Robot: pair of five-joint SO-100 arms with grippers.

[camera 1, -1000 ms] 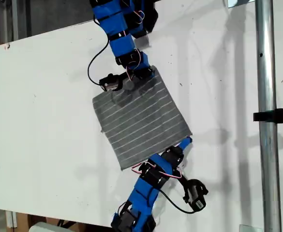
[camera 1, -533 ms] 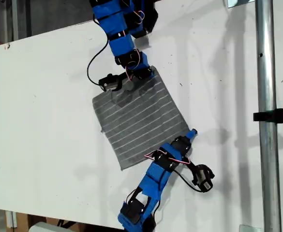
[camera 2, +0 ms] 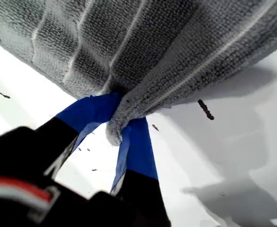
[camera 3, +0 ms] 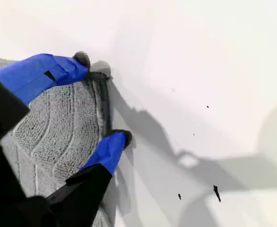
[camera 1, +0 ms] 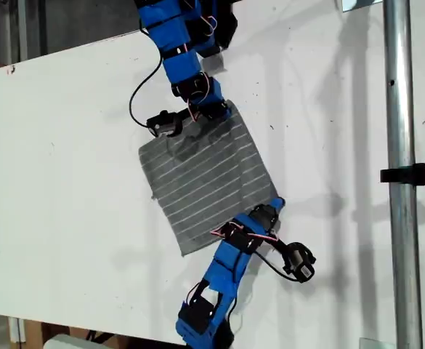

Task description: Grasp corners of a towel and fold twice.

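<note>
towel: the dark grey, roughly square soft cloth with thin white stripes (camera 1: 206, 180) lies spread flat near the middle of the white bench (camera 1: 67, 182), turned so its corners point diagonally in the exterior view.
my first gripper: (camera 2: 120, 124) its blue jaws are pressed together on a bunched corner (camera 2: 114, 134) of the cloth, and that pinched tip is lifted slightly off the bench surface.
my second gripper: (camera 3: 100, 101) its blue jaws stand spread, straddling the towel's edge at another corner, with the fingertips (camera 3: 113, 147) resting on or just above the fabric; no cloth is pinched.
arms: two blue arms reach in, one from the exterior view's top and one from its bottom, each meeting the towel at neighbouring corners.
surroundings: a vertical metal pole (camera 1: 401, 174) stands at the exterior view's right, well apart from the towel.
</note>
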